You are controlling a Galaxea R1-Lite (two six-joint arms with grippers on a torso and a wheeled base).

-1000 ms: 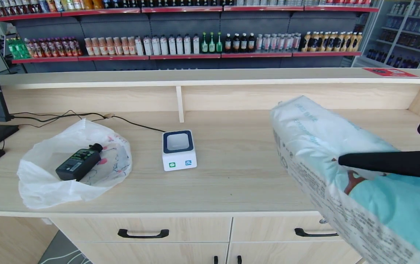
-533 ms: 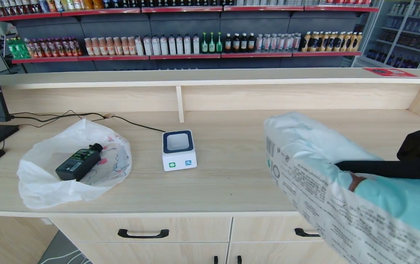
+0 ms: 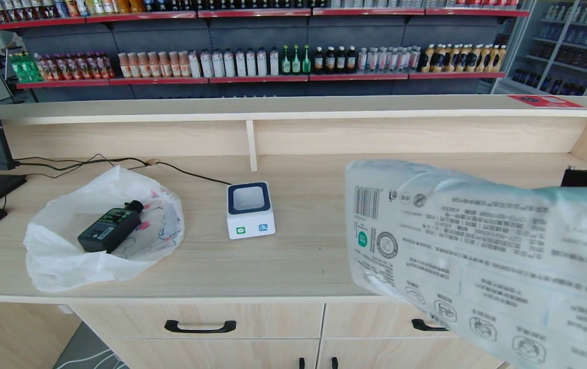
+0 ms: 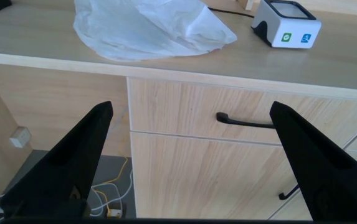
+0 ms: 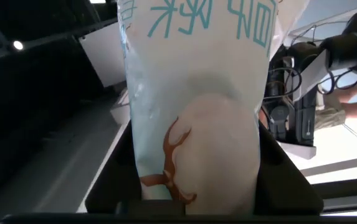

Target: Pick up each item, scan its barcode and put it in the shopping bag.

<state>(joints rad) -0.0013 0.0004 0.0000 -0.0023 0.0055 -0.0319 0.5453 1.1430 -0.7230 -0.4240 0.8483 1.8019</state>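
Package (image 3: 478, 246) hung in the lower right of the head view, above the counter's (image 3: 314, 256) front edge. Its printed back faced the camera, with the barcode (image 3: 366, 202) at its upper left corner. The scanner (image 3: 250, 210) stood at centre, well apart from it. At left lay the shopping bag (image 3: 57, 266) with a dark bottle (image 3: 110, 228) on it.

In the left wrist view, the left gripper (image 4: 190, 107) was released, jaws wide, in front of the drawers (image 4: 228, 162).

In the right wrist view, the right gripper (image 5: 194, 171) was clamped on the package's sides.

To scan well, the barcode corner probably needed turning down to face the scanner window. A steady move seemed wise, since the soft pack could sag.
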